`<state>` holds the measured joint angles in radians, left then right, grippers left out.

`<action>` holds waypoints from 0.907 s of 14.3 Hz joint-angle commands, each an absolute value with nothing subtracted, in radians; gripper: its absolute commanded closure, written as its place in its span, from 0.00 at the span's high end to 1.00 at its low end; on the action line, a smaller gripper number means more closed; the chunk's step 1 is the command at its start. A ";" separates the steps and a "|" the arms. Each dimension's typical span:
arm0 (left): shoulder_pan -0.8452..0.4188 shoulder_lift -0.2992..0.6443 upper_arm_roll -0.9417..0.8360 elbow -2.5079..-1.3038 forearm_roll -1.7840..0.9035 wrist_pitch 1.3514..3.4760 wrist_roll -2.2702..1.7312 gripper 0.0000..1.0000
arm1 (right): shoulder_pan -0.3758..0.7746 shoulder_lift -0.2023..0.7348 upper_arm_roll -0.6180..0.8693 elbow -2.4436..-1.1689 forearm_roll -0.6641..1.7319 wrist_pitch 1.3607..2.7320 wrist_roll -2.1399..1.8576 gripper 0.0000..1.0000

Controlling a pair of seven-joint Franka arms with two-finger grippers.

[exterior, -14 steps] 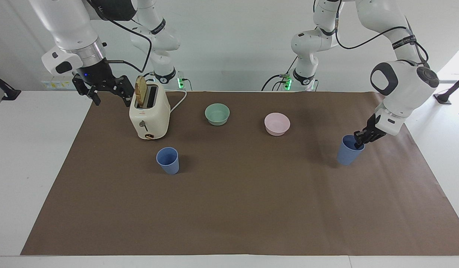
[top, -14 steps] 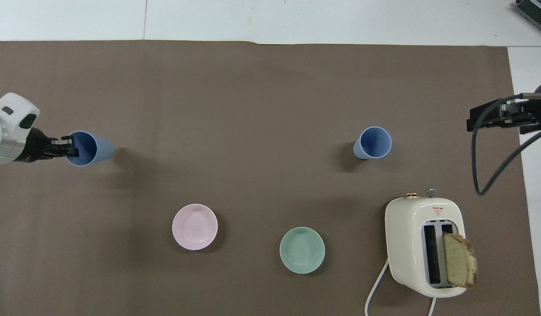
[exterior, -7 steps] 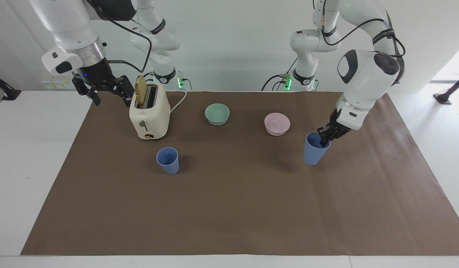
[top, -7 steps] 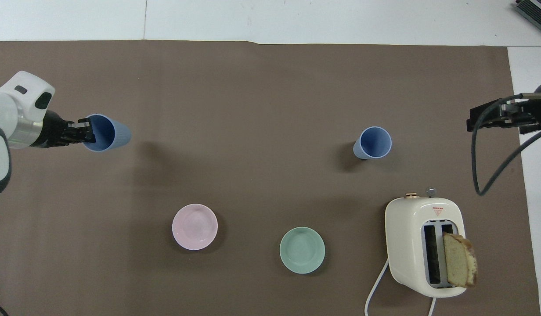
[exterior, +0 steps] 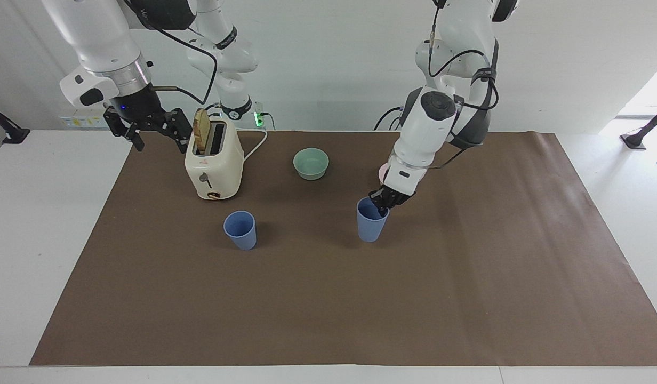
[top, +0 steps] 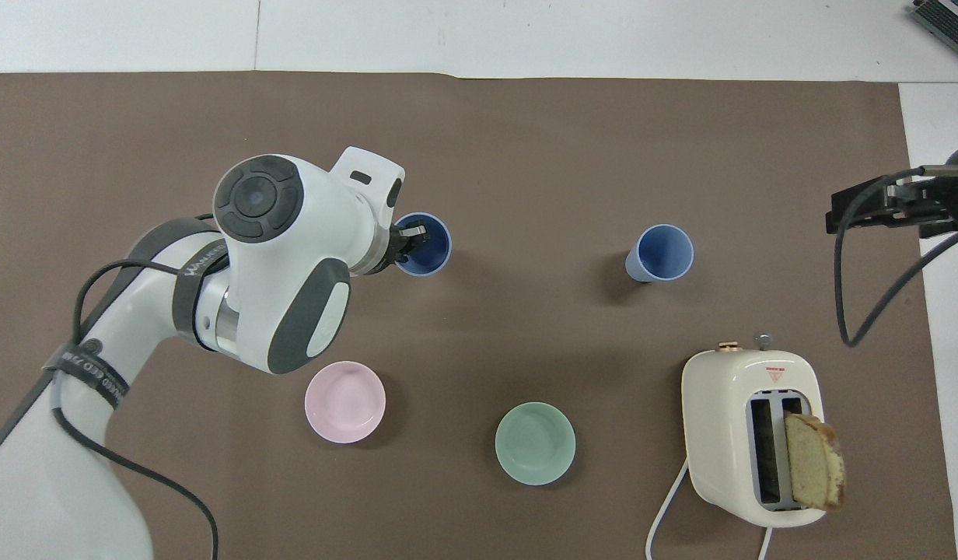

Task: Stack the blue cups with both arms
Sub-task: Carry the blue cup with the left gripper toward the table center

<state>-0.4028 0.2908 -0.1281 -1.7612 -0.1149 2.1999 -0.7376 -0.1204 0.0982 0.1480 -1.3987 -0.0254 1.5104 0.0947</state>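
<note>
Left gripper (exterior: 383, 204) clamped on the rim of one blue cup (exterior: 371, 221), held over the middle of the desk (exterior: 467, 298). Second cup (exterior: 240, 230) upright near the toaster (exterior: 214, 162), toward the right arm's end. Right gripper (exterior: 147, 127) spread wide, waiting beside the toaster. Best to keep the carried cup upright, centre it over the standing one, then lower gently.

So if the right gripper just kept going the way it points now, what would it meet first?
The right gripper, open, points down beside the toaster, over the edge of the brown mat. Going straight on, it would probably meet the mat first, though depth is unclear and the toaster is close.
</note>
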 commanded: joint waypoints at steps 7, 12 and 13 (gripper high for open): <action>-0.463 0.347 -0.109 -1.788 -0.092 2.212 -0.716 0.00 | -0.137 0.081 0.155 -1.428 -0.011 1.531 0.075 1.00; -0.454 0.345 -0.106 -1.783 -0.084 2.200 -0.680 1.00 | -0.135 0.081 0.155 -1.428 -0.011 1.531 0.075 1.00; -0.450 0.339 -0.104 -1.770 -0.066 2.185 -0.680 1.00 | -0.135 0.081 0.155 -1.428 -0.011 1.531 0.075 1.00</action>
